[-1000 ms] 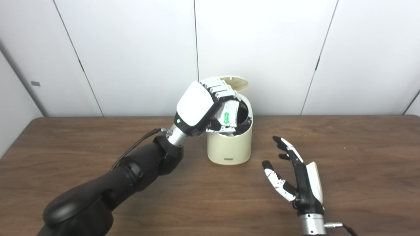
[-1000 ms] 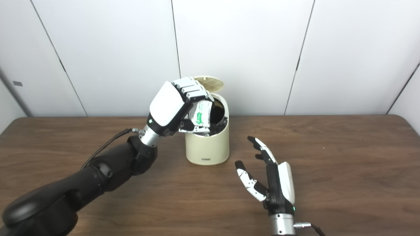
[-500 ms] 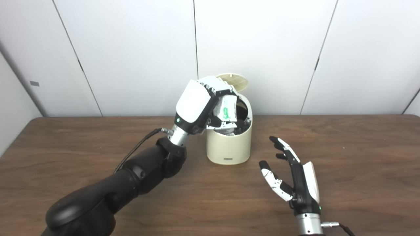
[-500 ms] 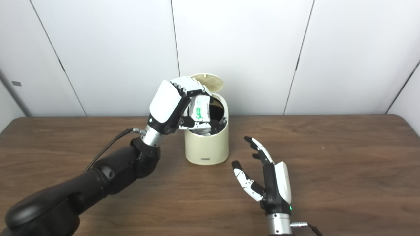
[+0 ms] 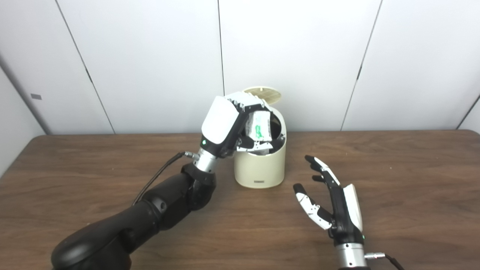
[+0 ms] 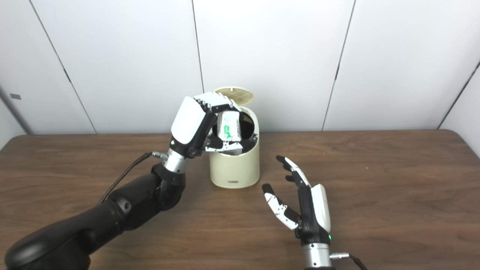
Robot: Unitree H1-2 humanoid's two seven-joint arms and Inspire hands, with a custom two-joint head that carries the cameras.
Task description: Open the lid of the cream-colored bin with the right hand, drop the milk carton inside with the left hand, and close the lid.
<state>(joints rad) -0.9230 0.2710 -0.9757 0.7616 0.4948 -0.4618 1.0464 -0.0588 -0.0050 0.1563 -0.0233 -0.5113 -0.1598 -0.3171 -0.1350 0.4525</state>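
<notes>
— Counted on the table (image 5: 75,168)?
— One cream bin (image 5: 258,170), one raised lid (image 5: 262,95), one milk carton (image 5: 258,126).
— And robot parts?
— Two: left hand (image 5: 225,122), right hand (image 5: 337,208).

Cream bin, white-and-green carton, dark wood table

The bin (image 5: 258,170) was cream, its raised lid (image 5: 262,94) a tan ribbed grid underneath. The milk carton (image 5: 258,125) was white with green print. The left hand (image 5: 228,122) and right hand (image 5: 335,206) were white over black, the table (image 5: 393,180) dark brown woodgrain, the wall (image 5: 150,56) white.
</notes>
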